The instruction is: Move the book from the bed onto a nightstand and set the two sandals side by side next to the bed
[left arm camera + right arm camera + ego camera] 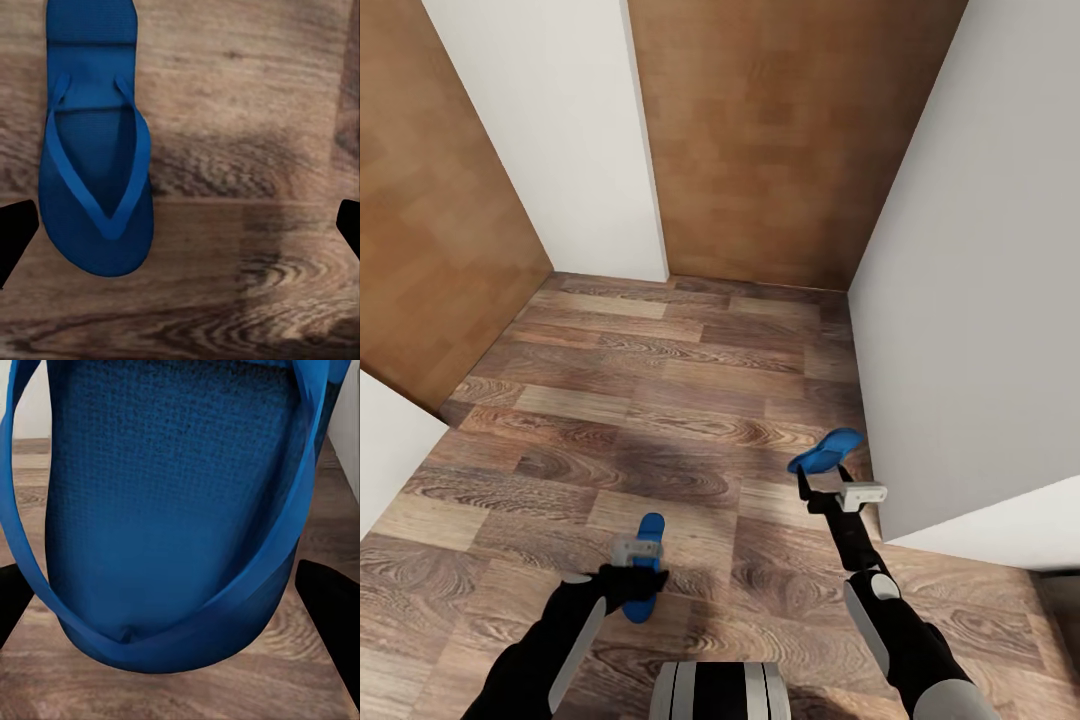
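- Over the wood-plank floor (660,400) of a narrow corner, the head view looks down on both arms, with white walls (980,260) on either side and brown wooden doors (770,140) ahead and at the left.
- Low in that view, the left gripper (635,565) hangs above the planks with a blue sandal (646,570) at its fingers; the sandal points away from the robot, its tip past the gripper's pale wrist block.
- From the left wrist view, that same sandal (96,157) appears flat, strap side up, with its Y-shaped thong plain to see. The two dark fingertips (15,232) sit at the picture's edges, far apart. The sandal runs close by one of them and well clear of the other. The left claw does not hold the sandal; its jaws stand spread.
- At the right, the right gripper (812,478) is raised near the white wall, and the second blue sandal (826,451) sticks up and out from its tips, tilted.
- Close up in the right wrist view, this sandal (172,510) stands between the two dark fingers (330,600), its woven sole and strap loop right before the camera; the claw is closed on it, carrying it clear of the floor.
- Between the arms, at the bottom edge, the robot's grey and white trunk (720,690) shows.
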